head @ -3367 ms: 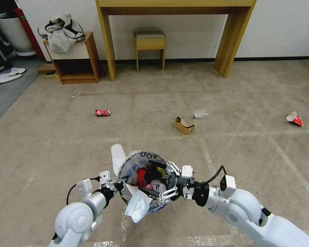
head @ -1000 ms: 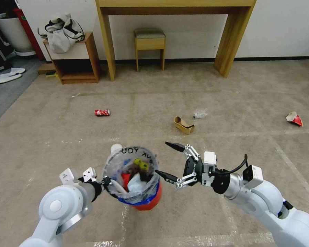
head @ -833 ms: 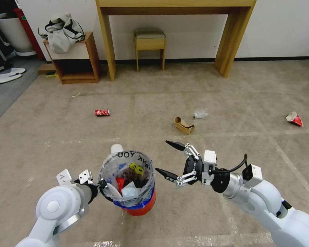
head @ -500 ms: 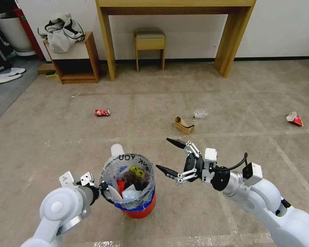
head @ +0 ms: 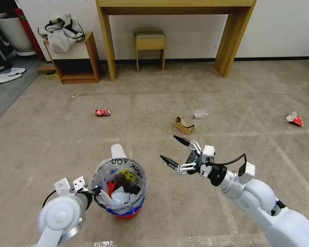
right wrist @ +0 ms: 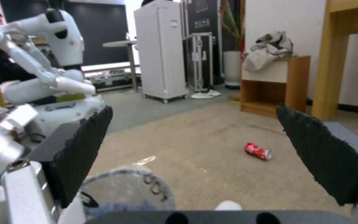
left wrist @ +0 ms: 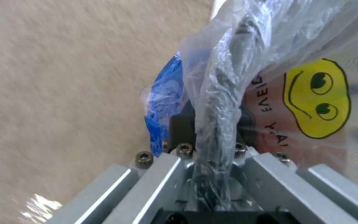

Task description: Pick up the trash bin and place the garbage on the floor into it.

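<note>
Clearly the left gripper (head: pixel 95 192) is clamped on the near rim of the trash bin (head: pixel 122 192), and the left wrist view shows its jaws pinching the rim together with the gathered clear liner (left wrist: pixel 224 93) over it. The bin is a small round tub of stiff red plastic with a blue band, standing on or just above the floor (head: pixel 58 137) in front of the robot; it looks light even part-filled with crumpled scraps, so a rim pinch should carry it, though the thin, slick film could slide under the pads. Just beyond the bin lies the white slipper (head: pixel 117 151), flat, soft and oval, probably easiest to take across its narrow edge. Farther out on the beige short-pile carpet rests the red soda can (head: pixel 102 112), on its side; thin metal, light, apt to roll and dent, it would best be gripped across its barrel. The right gripper (head: pixel 175 151) hovers over the carpet beside the bin, its dark ribbed fingers spread wide with nothing between them. Ahead of it sits the brown cardboard scrap (head: pixel 184 125), folded and stiff enough to pinch at an upstanding wall, and next to that the clear plastic wad (head: pixel 199 113), weightless and springy. Well off to the right lies the red foil wrapper (head: pixel 295 119), crinkled and slippery.
</note>
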Controlling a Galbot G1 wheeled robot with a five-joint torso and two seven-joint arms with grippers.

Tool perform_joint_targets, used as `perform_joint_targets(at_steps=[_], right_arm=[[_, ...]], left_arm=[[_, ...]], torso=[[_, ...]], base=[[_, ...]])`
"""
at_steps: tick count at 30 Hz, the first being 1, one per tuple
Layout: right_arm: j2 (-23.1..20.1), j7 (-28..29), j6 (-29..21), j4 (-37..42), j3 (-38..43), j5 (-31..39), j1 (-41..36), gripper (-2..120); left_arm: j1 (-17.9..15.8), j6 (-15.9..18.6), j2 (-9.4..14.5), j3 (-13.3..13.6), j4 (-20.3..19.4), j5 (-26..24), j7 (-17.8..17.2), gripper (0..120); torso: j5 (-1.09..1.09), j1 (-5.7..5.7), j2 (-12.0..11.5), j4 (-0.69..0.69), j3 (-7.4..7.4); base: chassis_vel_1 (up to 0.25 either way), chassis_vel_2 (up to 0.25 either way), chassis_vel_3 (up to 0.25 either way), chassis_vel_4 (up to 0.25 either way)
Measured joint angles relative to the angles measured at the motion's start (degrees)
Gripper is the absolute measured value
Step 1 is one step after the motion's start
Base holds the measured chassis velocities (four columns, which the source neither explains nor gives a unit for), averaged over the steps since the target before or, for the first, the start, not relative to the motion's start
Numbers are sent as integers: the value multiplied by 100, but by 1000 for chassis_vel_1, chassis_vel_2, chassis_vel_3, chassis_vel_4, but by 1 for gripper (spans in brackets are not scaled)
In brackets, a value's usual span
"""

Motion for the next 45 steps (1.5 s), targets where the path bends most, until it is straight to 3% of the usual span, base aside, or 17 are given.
perform_joint_targets(at_steps=[2, 8, 27, 36, 45], right_arm=[[49, 1, 15, -69, -5, -19, 23, 100], [101, 2, 22, -136, -1, -51, 27, 100], [254, 131, 104, -463, -1, -330, 128, 100], [273, 159, 103, -502, -29, -391, 135, 100], [262, 141, 123, -542, -58, -387, 150, 100]], left_arm=[[93, -6, 7, -82, 8, 411, 255, 0], [183, -23, 92, -149, -131, 488, 413, 0], [786, 137, 474, -559, -1348, -145, 436, 0], [788, 137, 467, -555, -1331, -1, 525, 0], [787, -80, 374, -467, -1221, 378, 824, 0]], torso=[[1, 0, 0, 2, 0], [2, 0, 0, -1, 0], [1, 0, 0, 0, 0], [0, 0, 0, 0, 0], [0, 0, 0, 0, 0]], base=[[0, 0, 0, 0], [0, 0, 0, 0], [0, 0, 0, 0], [0, 0, 0, 0], [0, 0, 0, 0]])
